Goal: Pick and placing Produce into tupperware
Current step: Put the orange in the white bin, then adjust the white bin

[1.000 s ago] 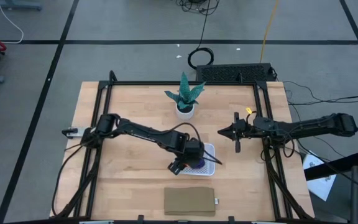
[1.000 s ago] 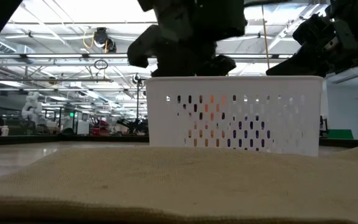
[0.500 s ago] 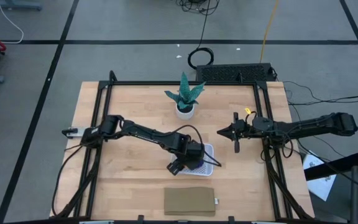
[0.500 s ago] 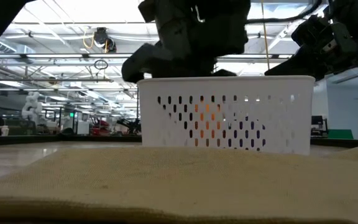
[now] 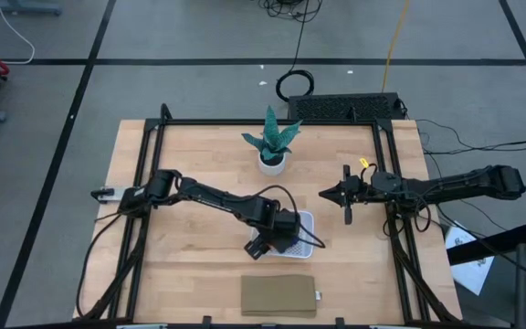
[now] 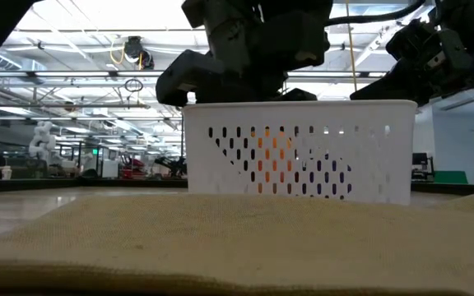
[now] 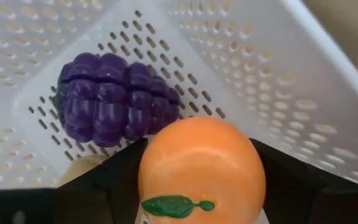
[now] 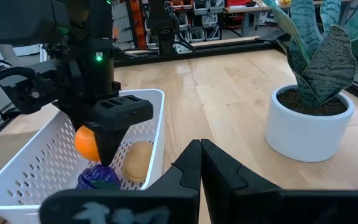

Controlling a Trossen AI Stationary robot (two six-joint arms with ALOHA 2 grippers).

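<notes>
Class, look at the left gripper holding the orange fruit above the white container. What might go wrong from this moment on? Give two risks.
1. The left gripper holds the orange fruit just beside the purple grapes; released here, it may bump them and roll, perhaps against the tan fruit.
2. The gripper sits low inside the tupperware, so lifting out could snag a wall and drag the light container.

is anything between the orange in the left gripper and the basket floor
Nothing visible blocks it. The left gripper holds the orange inside the white basket, with the purple fruit and tan one lying beside it.
</notes>
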